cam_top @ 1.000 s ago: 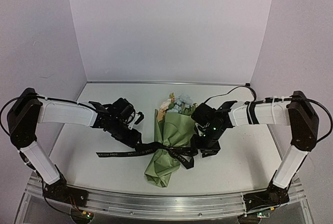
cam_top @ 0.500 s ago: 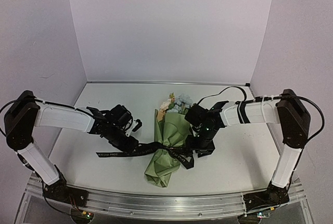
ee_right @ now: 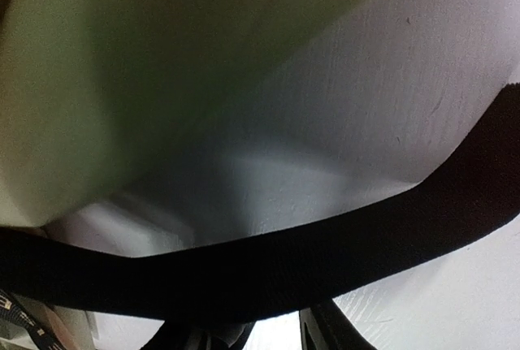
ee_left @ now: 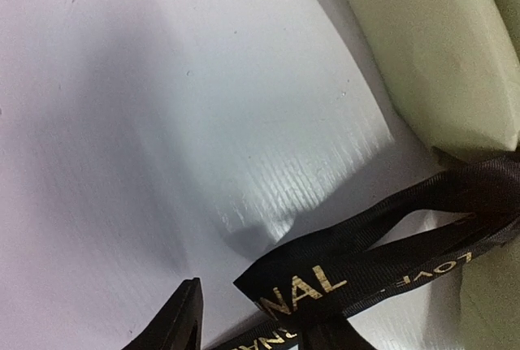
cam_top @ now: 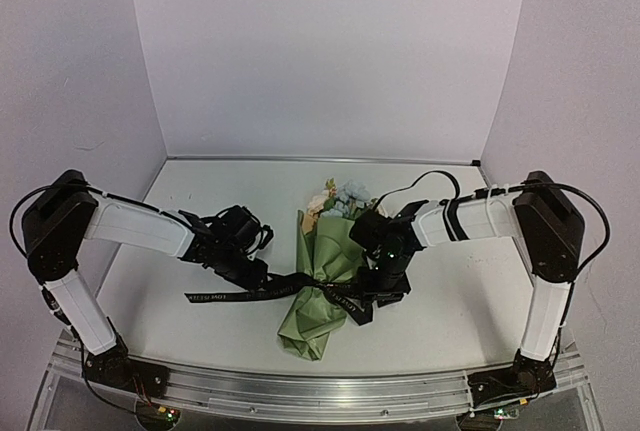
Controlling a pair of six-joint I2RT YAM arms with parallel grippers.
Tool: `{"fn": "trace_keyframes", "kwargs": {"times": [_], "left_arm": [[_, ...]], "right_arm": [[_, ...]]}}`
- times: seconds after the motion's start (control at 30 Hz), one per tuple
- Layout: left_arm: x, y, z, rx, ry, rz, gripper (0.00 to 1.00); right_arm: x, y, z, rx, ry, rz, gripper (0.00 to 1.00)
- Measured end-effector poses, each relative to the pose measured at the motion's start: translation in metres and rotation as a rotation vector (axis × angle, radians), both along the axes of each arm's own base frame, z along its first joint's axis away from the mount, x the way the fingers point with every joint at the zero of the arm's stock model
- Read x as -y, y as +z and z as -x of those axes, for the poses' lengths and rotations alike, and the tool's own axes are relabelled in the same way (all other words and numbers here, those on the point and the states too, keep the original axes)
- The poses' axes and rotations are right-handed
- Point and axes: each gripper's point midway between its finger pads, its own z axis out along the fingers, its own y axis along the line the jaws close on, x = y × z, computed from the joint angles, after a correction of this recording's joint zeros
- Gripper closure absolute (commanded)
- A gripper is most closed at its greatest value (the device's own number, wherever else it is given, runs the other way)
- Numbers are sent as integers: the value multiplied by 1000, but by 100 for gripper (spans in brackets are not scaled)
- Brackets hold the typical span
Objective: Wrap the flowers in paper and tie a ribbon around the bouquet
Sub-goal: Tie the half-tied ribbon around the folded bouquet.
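Black-fingered, my left gripper and right gripper both stand partly apart. Each straddles a tail of the one ribbon without clamping it. That ribbon girds the single green paper bouquet lying between them on the table, flowers pointing away.

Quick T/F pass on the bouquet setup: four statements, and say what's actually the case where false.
1. The bouquet lies flat, flowers toward the far wall. True.
2. The ribbon is red. False: it is black with lettering.
3. The paper shows its green face outward. True.
4. Both end effectors sit left of the bouquet. False: the left end effector is on its left, the right end effector on its right.
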Motion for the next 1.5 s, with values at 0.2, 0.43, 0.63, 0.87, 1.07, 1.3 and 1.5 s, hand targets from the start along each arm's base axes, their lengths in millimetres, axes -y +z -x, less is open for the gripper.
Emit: {"fn": "trace_keyframes", "kwargs": {"times": [0.2,0.43,0.63,0.87,1.07,1.3,1.5], "left_arm": [[5,4,-9,56,23,18,86],[-1,0,-11,84,78,7,100],[-18,-2,-6,96,156,-7,100],[-24,6,-2,108,238,45,100],[-23,13,-1,113,281,101,100],[-20,15,-2,116,280,117,100],[-14,19,2,90,252,145,100]], "right_arm": [[-1,-1,0,3,-4,5,95],[3,-2,0,9,6,25,100],[9,8,-1,43,30,39,100],[15,12,-4,63,31,28,100],[18,9,-6,60,32,20,100],[23,8,-3,58,94,21,100],[31,11,4,61,179,32,100]]}}
